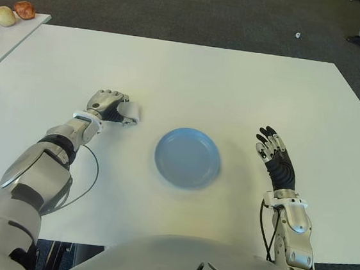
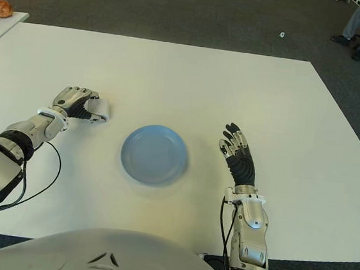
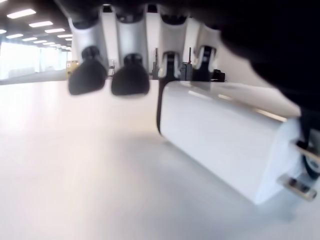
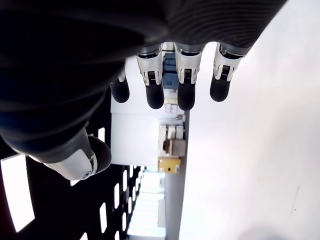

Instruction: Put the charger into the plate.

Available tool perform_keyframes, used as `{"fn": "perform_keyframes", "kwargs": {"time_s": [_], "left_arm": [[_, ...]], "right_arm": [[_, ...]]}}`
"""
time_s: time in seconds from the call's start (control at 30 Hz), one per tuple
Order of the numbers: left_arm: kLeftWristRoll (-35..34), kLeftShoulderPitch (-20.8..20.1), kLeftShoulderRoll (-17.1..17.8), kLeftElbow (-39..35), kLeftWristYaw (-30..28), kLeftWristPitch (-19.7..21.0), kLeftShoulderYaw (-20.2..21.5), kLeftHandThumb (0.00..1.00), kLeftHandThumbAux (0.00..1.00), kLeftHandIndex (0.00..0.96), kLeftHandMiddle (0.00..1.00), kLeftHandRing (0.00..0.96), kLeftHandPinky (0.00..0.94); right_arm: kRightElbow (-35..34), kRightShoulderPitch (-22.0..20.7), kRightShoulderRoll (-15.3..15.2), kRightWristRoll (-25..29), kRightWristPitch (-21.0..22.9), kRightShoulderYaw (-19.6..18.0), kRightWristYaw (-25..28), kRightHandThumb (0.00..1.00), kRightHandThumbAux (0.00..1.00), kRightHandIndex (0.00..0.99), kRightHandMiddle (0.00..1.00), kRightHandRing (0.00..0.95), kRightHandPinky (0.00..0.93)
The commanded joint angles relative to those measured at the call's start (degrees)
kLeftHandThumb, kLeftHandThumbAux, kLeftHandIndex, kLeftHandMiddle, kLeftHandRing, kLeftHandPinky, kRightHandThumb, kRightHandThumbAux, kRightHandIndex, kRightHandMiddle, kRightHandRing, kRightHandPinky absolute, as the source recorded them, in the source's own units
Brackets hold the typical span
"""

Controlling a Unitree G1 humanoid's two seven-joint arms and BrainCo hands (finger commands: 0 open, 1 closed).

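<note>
— Where's your charger (image 3: 225, 145)?

— On the white table (image 1: 236, 89), to the robot's left of the plate (image 1: 187, 157) and near it, not touching. You see a white block lying on its side, two metal prongs at one end.

— And the plate?

— Round, light blue, flat on the table with nothing in it. Your charger is still outside it.

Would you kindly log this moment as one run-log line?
left hand: closing on charger | plate: empty | right hand: open, idle
</note>
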Motion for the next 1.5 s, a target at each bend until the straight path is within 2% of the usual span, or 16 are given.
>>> {"fn": "perform_keyframes", "kwargs": {"time_s": [0.03, 0.3, 0.5, 0.67, 0.83, 1.0, 1.23, 1.5], "left_arm": [[1.4, 1.2, 1.1, 0.7, 1.1, -1.2, -0.9, 0.749, 0.698, 0.442, 0.863, 0.856, 0.813], [3.8, -0.4, 3.3, -0.1, 5.6, -3.2, -1.9, 0.748, 0.698, 0.442, 0.865, 0.859, 0.822], [4.2, -3.3, 5.3, -2.0, 6.4, -5.8, -1.7, 0.748, 0.698, 0.442, 0.861, 0.857, 0.830], [1.4, -5.9, 7.8, -6.1, 4.0, -9.7, 1.5, 0.748, 0.699, 0.441, 0.860, 0.858, 0.840], [-1.2, -6.0, 9.5, -10.8, 0.4, -11.4, 4.8, 0.749, 0.699, 0.442, 0.861, 0.860, 0.845], [-5.6, -3.4, 10.5, -19.7, -4.4, -12.1, 9.1, 0.749, 0.698, 0.442, 0.864, 0.864, 0.857], [-11.7, 3.1, 11.3, -37.7, -14.9, -8.6, 14.7, 0.750, 0.698, 0.442, 0.876, 0.876, 0.874], [-14.8, 7.9, 10.1, -49.5, -22.9, -5.3, 18.9, 0.750, 0.698, 0.442, 0.888, 0.881, 0.861]], "right_arm": [[0.1, -0.3, 0.1, 0.8, 0.3, -0.2, 0.0, 0.000, 0.581, 0.006, 0.118, 0.101, 0.081], [-0.5, -0.3, 0.3, 1.2, 1.3, -0.1, -0.1, 0.000, 0.580, 0.009, 0.120, 0.103, 0.084], [-0.4, -0.6, 0.6, 1.1, 1.6, 0.0, -0.5, 0.000, 0.587, 0.010, 0.120, 0.103, 0.084], [-0.6, -0.8, 0.7, 1.0, 2.2, 0.2, -0.8, 0.000, 0.599, 0.013, 0.130, 0.111, 0.094], [-0.5, -1.1, 1.0, 0.9, 3.0, 0.3, -1.0, 0.000, 0.604, 0.014, 0.138, 0.119, 0.103], [-0.6, -1.2, 1.2, 0.8, 3.8, 0.4, -1.5, 0.000, 0.608, 0.017, 0.145, 0.126, 0.106], [-0.5, -1.3, 1.0, 0.8, 4.4, 0.3, -1.5, 0.000, 0.605, 0.016, 0.143, 0.123, 0.101], [-0.4, -1.4, 1.1, 0.7, 5.0, 0.2, -1.7, 0.000, 0.599, 0.016, 0.141, 0.122, 0.099]]}}
